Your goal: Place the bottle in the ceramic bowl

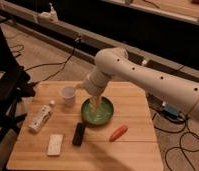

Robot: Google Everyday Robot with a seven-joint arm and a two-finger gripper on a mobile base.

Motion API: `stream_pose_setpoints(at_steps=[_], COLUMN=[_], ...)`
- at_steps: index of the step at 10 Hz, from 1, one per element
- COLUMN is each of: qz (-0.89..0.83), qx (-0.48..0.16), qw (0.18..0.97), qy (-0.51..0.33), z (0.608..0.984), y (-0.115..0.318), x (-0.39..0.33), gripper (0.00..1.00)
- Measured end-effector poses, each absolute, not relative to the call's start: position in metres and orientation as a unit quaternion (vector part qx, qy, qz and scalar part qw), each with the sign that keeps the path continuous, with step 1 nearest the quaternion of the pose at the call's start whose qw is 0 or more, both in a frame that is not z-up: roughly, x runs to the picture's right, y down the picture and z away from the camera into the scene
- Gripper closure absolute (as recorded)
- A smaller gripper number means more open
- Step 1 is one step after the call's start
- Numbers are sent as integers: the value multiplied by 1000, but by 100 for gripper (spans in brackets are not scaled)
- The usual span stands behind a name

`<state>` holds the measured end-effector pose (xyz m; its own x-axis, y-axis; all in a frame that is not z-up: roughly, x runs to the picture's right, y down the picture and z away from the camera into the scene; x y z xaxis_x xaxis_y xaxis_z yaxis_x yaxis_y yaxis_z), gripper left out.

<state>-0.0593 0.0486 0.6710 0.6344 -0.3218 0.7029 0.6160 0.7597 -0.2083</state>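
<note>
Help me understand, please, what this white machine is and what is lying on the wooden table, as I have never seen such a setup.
This is a mobile robot with one arm. The thick white arm reaches in from the right, and its hand hangs over the green ceramic bowl. The single camera looks down on the wooden table from above. On the table the bottle lies at the left, well apart from the hand, so it is not held. There is also a small white cup, a flat white block, a dark bar-shaped object and an orange-red object.
</note>
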Motion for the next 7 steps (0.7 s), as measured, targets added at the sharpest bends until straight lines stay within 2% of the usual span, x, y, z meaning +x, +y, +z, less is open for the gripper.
stream_pose_setpoints(at_steps=[5, 7], qz=[-278, -296], qx=[-220, -221], qw=[876, 863], qy=[-326, -345], z=[684, 700], y=[49, 58], x=[-59, -92], gripper=[20, 20])
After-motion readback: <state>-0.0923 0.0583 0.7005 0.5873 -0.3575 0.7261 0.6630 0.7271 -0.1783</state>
